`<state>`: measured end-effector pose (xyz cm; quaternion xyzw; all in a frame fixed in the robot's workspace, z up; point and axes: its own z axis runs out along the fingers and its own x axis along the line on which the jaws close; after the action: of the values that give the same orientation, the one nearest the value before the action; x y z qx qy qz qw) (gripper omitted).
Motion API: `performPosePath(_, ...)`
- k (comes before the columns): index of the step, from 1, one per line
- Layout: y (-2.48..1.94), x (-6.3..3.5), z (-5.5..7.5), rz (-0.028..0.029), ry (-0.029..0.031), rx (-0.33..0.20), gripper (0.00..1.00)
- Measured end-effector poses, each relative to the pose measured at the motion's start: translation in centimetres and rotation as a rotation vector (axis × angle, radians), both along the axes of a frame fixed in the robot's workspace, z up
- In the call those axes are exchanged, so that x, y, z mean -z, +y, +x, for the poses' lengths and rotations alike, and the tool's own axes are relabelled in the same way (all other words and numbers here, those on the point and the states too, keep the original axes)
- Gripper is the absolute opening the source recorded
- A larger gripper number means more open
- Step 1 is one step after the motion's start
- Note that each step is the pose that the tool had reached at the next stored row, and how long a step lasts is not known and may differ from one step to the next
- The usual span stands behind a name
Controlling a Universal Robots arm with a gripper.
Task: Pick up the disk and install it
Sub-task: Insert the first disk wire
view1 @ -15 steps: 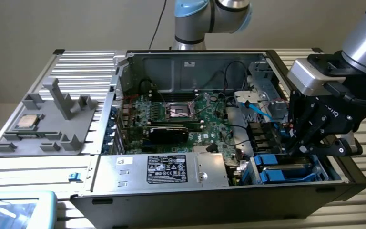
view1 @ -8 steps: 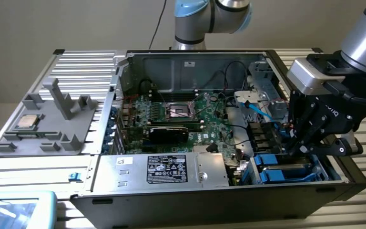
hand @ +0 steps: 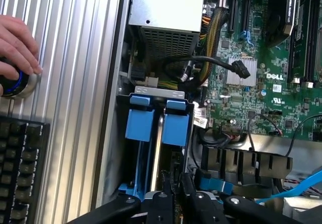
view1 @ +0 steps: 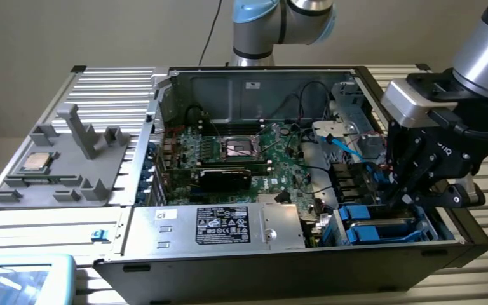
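Ribbed aluminium table (view1: 23, 222), seen from the exterior view's left across to its right. By the table's left edge sits a grey plastic holder (view1: 66, 168) with a small square chip (view1: 37, 162) resting in it, well apart from the work. At mid-table an open computer case (view1: 253, 79) lies on its side; a green circuit board (view1: 253, 159) covers its floor, and a silver box (view1: 218, 223) with a black label runs along the case's near edge.

At the case's near right corner is the drive bay. The disk (hand: 177, 126) stands there on edge in its blue frame, low between the bay walls, blue tabs uppermost. The gripper (view1: 396, 200) hangs straight over the end of that frame with its jaws drawn close together, only a narrow gap between them; whether they nip the frame or merely press on it I cannot tell, as the contact is hidden. A light blue cable (view1: 345, 146) and black leads lie just beside the bay.

On the table beside the case's bay side, a person's hand (hand: 15, 45) rests on a round knob (hand: 15, 83); a keyboard (hand: 20, 153) is near it.

Judgement: this is the seating stage. It goes best with the frame held square to the bay walls and pushed straight along them without twisting; the loose leads should stay out of the slot; the tabs should finish level with the bay's rim.
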<state>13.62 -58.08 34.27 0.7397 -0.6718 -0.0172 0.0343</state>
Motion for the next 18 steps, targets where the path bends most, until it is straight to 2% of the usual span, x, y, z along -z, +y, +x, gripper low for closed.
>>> performPosePath(4,0.03,0.07,-0.14,-0.0082,-0.0072,0.006,0.17)
performPosePath(8,0.13,0.13,-0.31,-0.0192,-0.0130,0.007,0.17)
performPosePath(13,0.32,0.18,-0.39,-0.0311,-0.0180,0.009,0.17)
performPosePath(16,0.50,0.23,-0.43,-0.0400,-0.0211,0.010,0.17)
performPosePath(18,0.66,0.26,-0.45,-0.0426,-0.0225,0.010,0.17)
